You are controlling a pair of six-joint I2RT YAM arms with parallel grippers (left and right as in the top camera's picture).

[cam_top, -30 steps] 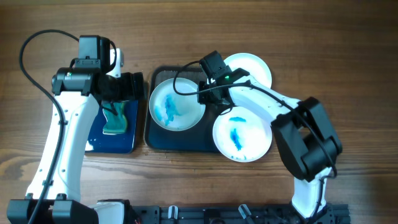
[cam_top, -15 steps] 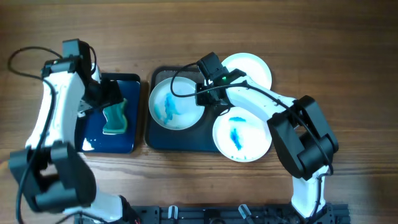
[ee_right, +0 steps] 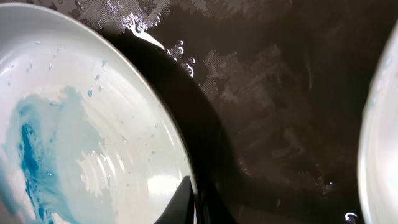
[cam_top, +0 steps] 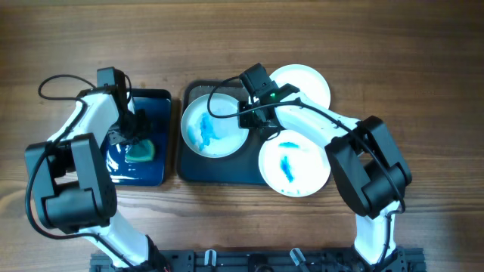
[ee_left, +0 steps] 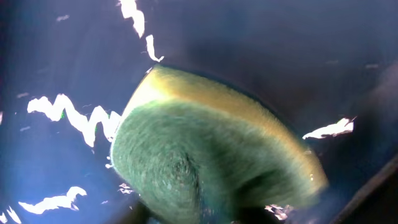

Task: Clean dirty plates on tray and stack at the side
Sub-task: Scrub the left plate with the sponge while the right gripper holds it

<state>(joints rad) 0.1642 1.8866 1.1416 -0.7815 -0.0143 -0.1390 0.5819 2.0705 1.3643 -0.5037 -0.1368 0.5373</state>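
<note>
TABLETOP: R gripper (cam_top: pixel 246 122) pinches rim of plate (cam_top: pixel 214 126), blue-smeared, at tray's (cam_top: pixel 219 172) 9 o'clock. Second plate (cam_top: pixel 306 81) at 1 o'clock, third plate (cam_top: pixel 294 162) at 4. L gripper (cam_top: pixel 130 136) low over sponge (ee_left: pixel 205 155) in narrower tray (cam_top: pixel 147 175); its grip can't be told.

Plates (cam_top: pixel 214 126) on tray (cam_top: pixel 212 171) (one perhaps overhanging).

Left arm (cam_top: pixel 87 113) and right arm (cam_top: pixel 311 122) show white links, black joint housings and a thin black cable each.
</note>
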